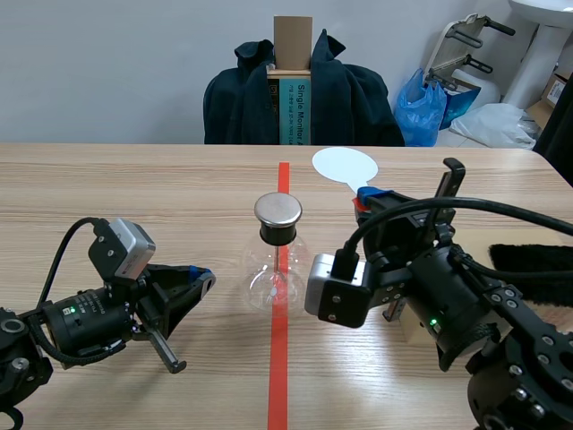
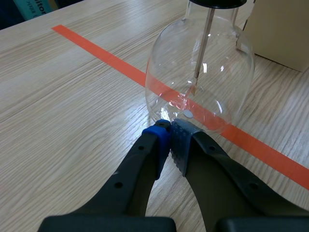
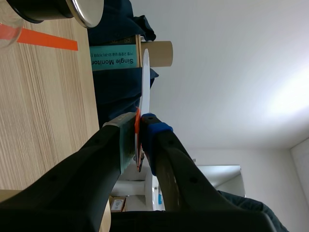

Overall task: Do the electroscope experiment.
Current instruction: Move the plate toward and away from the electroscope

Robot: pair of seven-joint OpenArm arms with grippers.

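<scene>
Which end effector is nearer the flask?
Left. The left end effector is shut at the base of the flask; right end effector holds the paddle raised beside it.

Two black arms: left arm at 8 o'clock, slim barrel; right arm at 4 o'clock, bulkier, screw-dotted round joints. Silver-grey camera box on each wrist, black cables, small green lights; left hand: thick black fingers, blue pad, grey dotted pad; right hand: grey-green and blue pads.
</scene>
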